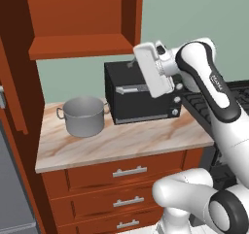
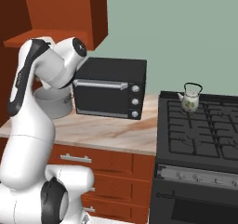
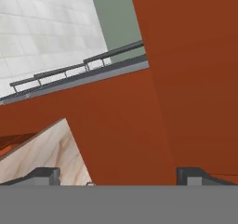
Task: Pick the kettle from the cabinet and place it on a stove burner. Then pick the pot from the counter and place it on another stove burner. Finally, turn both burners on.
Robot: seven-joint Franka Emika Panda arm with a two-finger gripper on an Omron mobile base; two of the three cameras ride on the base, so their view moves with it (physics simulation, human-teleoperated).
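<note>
The wide grey brushed-metal pot point(image 1: 83, 115) stands on the beige marbled tabletop point(image 1: 121, 143), left of a black toaster oven point(image 1: 141, 96). The white arm's fingers point(image 3: 42, 174) sit spread apart, released, grasping nothing, facing reddish-brown wooden cabinet point(image 3: 195, 79). Far right, the small cream-white leaf-print kettle point(image 2: 190, 99) rests on a rear black stove burner point(image 2: 200, 125).

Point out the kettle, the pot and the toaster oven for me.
kettle point(image 2: 190, 100): right base view, its round body.
pot point(image 1: 83, 117): left base view, its front wall.
toaster oven point(image 2: 103, 97): right base view, its glass door.
</note>
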